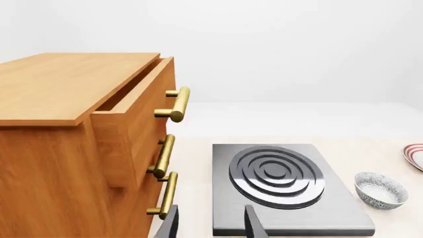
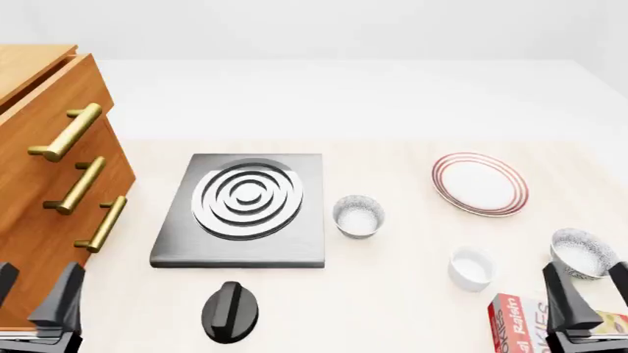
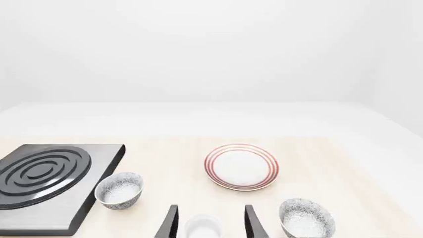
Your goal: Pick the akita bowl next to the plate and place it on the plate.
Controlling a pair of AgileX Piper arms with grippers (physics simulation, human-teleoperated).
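The task turns on choosing between two speckled bowls. One bowl [image 2: 583, 252] lies at about 5 o'clock from the plate [image 2: 479, 183], near the right edge of the surface [image 2: 393, 309]. The twin bowl [image 2: 358, 216] lies at about 8 o'clock from the plate, just beside the stove slab [image 2: 243, 209]. In the front view both seem about equally far from the plate, so it is hard to tell which one counts as next to it; the twin is rather next to the stove.

The right end effector [image 2: 589, 303] is clearly the nearer one. The right-hand bowl sits just ahead of it, at about 12 o'clock, with the plate further on at about 11 o'clock. Its fingers stand apart, wide and holding nothing. The left end effector [image 2: 34, 298] is far away, by the wooden drawer cabinet [image 2: 40, 184], also spread and holding nothing. A round bowl has no long axis, so a grasp over the rim from any side should work.

Count: two speckled bowls, one plate, one small plain white cup [image 2: 471, 267], one stove slab, one black knob [image 2: 232, 311], one red box [image 2: 525, 323], one cabinet with three brass handles.
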